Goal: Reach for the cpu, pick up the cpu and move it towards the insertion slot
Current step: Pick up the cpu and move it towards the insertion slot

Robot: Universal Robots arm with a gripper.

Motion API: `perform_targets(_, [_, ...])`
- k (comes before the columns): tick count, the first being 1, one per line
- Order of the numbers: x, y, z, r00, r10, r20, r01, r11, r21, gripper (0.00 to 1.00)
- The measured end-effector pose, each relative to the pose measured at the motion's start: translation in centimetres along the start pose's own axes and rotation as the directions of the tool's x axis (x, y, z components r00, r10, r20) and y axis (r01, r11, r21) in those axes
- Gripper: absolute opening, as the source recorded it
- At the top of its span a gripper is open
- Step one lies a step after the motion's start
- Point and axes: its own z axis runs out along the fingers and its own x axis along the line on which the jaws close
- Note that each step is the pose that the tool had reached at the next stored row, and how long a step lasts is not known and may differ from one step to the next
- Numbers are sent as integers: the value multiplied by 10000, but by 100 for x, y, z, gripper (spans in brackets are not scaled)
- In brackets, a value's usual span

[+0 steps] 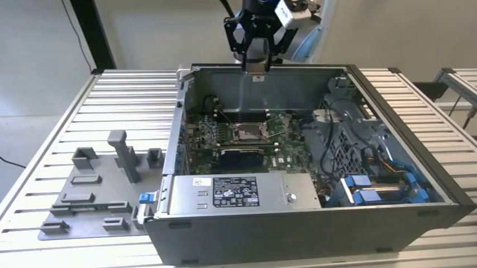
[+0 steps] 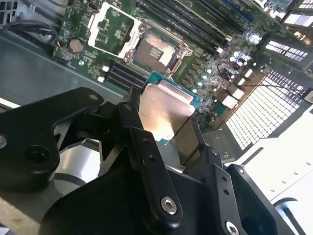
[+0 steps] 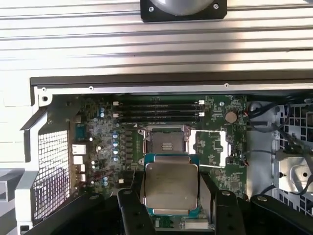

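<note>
Pincer (image 3: pixel 171 196) pinching cpu (image 3: pixel 171 186) by edges, well above insertion slot (image 3: pixel 164 144). Risk: thin edge grip slips; chip tilts or drops onto motherboard (image 3: pixel 98 132).

The cpu (image 3: pixel 171 186) has a smooth, shiny metal face; the insertion slot (image 3: pixel 164 142) frame gleams.
</note>
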Motion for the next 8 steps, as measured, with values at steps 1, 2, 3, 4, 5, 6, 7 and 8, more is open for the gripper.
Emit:
perform_targets(1, [-1,4,0,10000,-32,-3,32,10000,2,0])
perform_targets(2, [-1,4,0,10000,-35,-4,35,10000,1,0])
perform_targets(3, [-1,4,0,10000,-38,-4,38,10000,1,0])
perform_targets(4, [-1,4,0,10000,-41,-4,41,10000,1,0])
perform_targets(5, [-1,4,0,10000,-50,-5,50,10000,1,0])
perform_targets(6, [-1,4,0,10000,-60,-6,60,10000,2,0])
perform_targets(7, [-1,4,0,10000,-63,-6,63,10000,2,0])
perform_targets(8, [-1,4,0,10000,-65,-6,65,10000,1,0])
